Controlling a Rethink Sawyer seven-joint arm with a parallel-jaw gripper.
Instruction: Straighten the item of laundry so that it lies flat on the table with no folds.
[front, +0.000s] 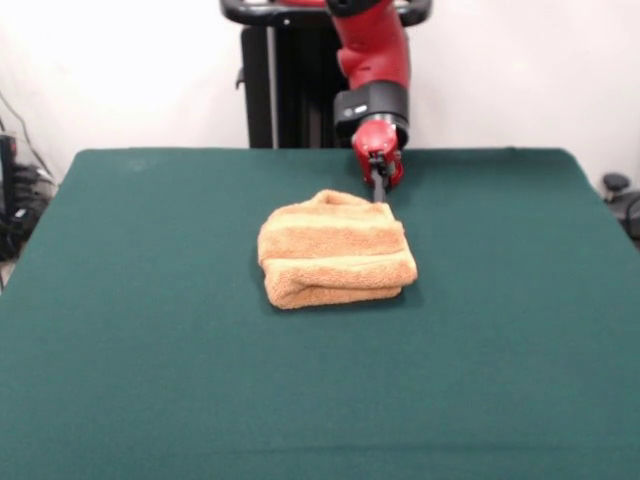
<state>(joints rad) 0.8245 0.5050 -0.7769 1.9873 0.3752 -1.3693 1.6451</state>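
The orange-tan terry towel (336, 252) lies folded over in a thick bundle near the middle of the dark green table (150, 350), with a rolled fold along its near edge. The red and black arm comes down from the top. My gripper (380, 193) reaches down to the towel's far right corner and its dark tips touch the cloth there. It is shut, but I cannot tell whether it holds the cloth.
The robot's black pedestal (275, 90) stands behind the table's far edge. Cables and dark gear (15, 200) sit off the left side, and a dark object (620, 195) off the right side.
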